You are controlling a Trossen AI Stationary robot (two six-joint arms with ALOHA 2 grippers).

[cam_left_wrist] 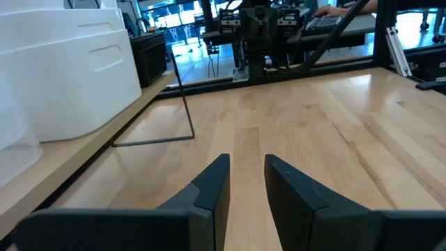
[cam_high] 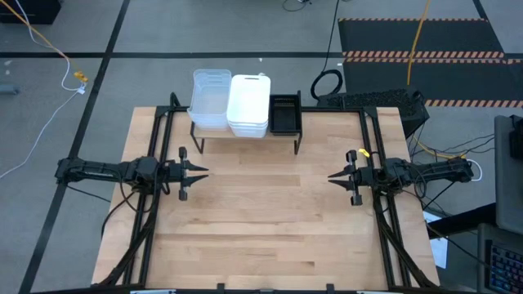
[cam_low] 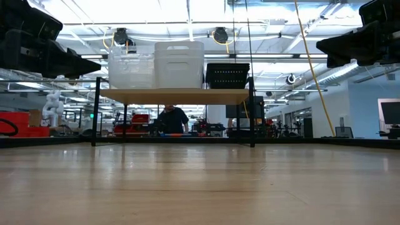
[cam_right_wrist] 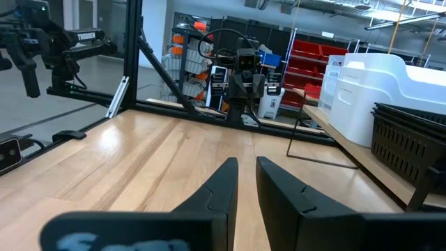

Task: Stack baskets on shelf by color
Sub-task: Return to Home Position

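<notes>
The shelf (cam_low: 175, 95) stands at the table's far edge, on thin black legs. On its plank stand three stacks side by side: clear baskets (cam_high: 211, 100) at the left, white baskets (cam_high: 248, 104) in the middle, and black perforated baskets (cam_high: 285, 113) at the right. My left gripper (cam_high: 203, 171) hovers above the table's left side, pointing right, shut and empty. My right gripper (cam_high: 333, 176) hovers above the right side, pointing left, shut and empty. Both are nearer than the shelf and well apart from it. The left wrist view shows the white stack (cam_left_wrist: 77, 70). The right wrist view shows the black stack (cam_right_wrist: 411, 150).
Bare wood tabletop (cam_high: 261, 220) lies between the two arms and toward the near edge. Black frame rails (cam_high: 155, 204) run along the table's left and right sides. A keyboard (cam_high: 376, 100) lies beyond the near right corner. A person (cam_low: 172, 119) shows in the room behind the shelf.
</notes>
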